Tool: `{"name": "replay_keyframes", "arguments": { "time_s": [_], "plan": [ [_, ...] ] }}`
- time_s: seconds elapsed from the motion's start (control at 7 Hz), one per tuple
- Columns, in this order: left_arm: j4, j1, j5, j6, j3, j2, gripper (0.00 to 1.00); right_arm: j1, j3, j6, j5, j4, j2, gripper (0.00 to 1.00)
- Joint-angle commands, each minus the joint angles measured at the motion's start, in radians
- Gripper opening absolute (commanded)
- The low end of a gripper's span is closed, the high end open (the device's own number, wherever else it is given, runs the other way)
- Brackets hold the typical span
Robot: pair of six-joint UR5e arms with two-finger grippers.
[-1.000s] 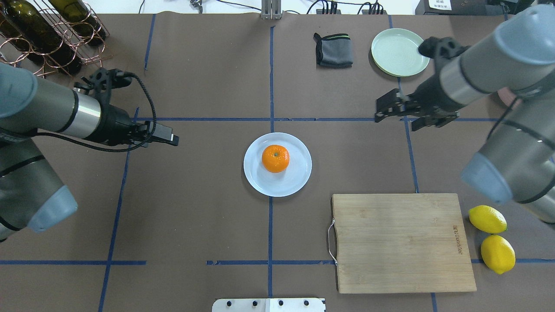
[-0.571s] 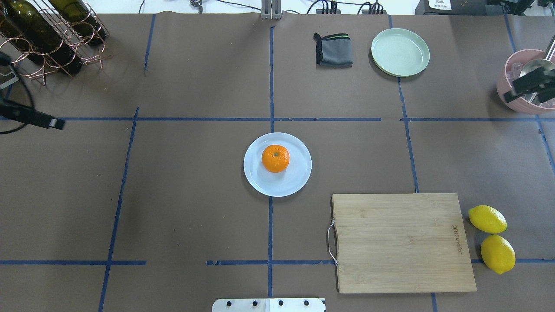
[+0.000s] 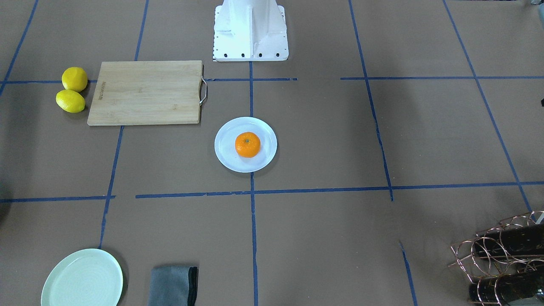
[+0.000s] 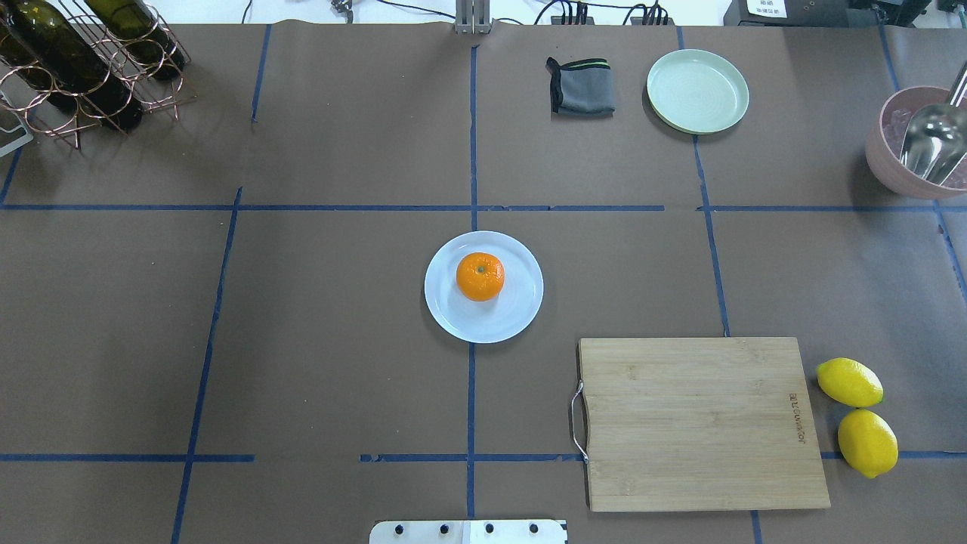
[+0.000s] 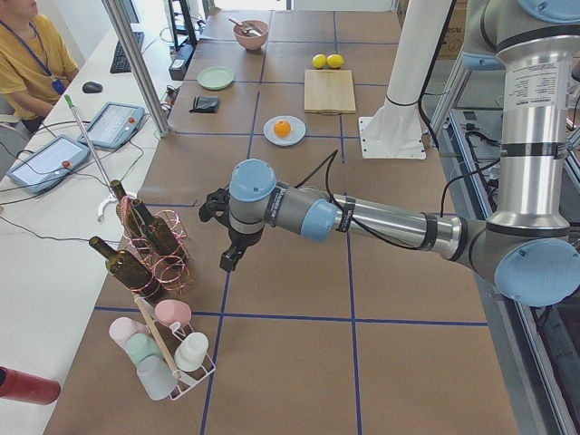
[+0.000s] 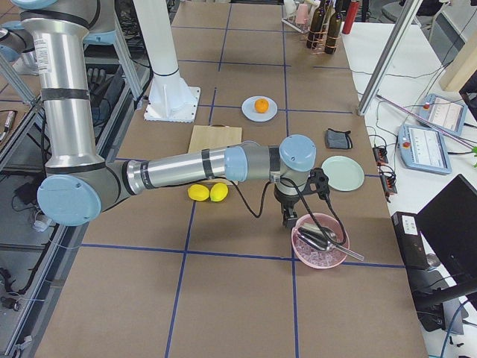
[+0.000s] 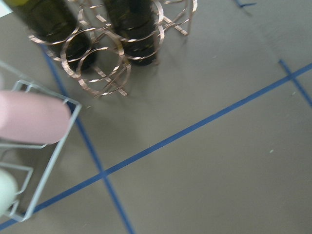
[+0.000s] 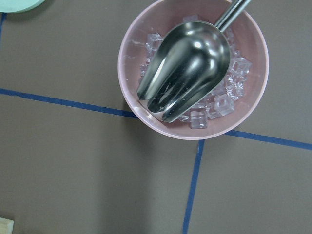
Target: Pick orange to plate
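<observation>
The orange (image 4: 480, 276) rests on the white plate (image 4: 521, 316) at the table's middle, a little toward the far rim; the front view shows the orange (image 3: 247, 144) on the plate (image 3: 225, 158) too. Neither arm appears in the overhead or front views. Only the side views show the grippers. My left gripper (image 5: 231, 260) hangs over the table end beside the wine rack (image 5: 149, 240), far from the plate. Over the other table end, my right gripper (image 6: 287, 221) is just above the pink bowl (image 6: 320, 240). I cannot tell whether either is open or shut.
A wooden cutting board (image 4: 699, 421) lies near right, with two lemons (image 4: 850, 382) beside it. A mint-green plate (image 4: 697, 91) and a grey cloth (image 4: 580, 87) sit far right. The pink bowl (image 8: 146, 117) holds ice and a metal scoop (image 8: 187, 73). A cup rack (image 7: 34, 122) stands by the wine rack.
Both arms have swung outward and left the overhead view, the left toward the wine rack, the right toward the pink bowl. The orange stayed on the white plate.
</observation>
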Motion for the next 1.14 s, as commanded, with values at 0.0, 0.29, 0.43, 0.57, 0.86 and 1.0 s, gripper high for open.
{"name": "replay_keyframes", "arguments": {
  "time_s": [0.0, 0.29, 0.43, 0.57, 0.86, 1.0],
  "plan": [
    [0.237, -0.031, 0.002, 0.062, -0.013, -0.043, 0.99, -0.007, 0.001, -0.071, -0.053, -0.07, 0.001, 1.0],
    [0.263, -0.031, -0.002, 0.056, -0.019, -0.023, 1.0, 0.008, 0.024, -0.192, -0.041, -0.188, -0.014, 1.0],
    [0.258, -0.029, 0.002, 0.065, -0.004, 0.002, 1.0, 0.008, 0.032, -0.196, -0.004, -0.187, -0.025, 1.0],
    [0.258, -0.029, 0.002, 0.065, 0.011, 0.005, 1.0, 0.008, 0.017, -0.193, 0.025, -0.176, -0.039, 1.0],
    [0.255, -0.029, -0.007, 0.065, 0.007, 0.008, 1.0, 0.008, 0.018, -0.184, -0.013, -0.153, -0.047, 1.0],
    [0.256, -0.025, 0.002, 0.064, 0.02, -0.013, 1.0, 0.006, 0.001, -0.196, -0.015, -0.151, -0.048, 1.0]
  ]
}}
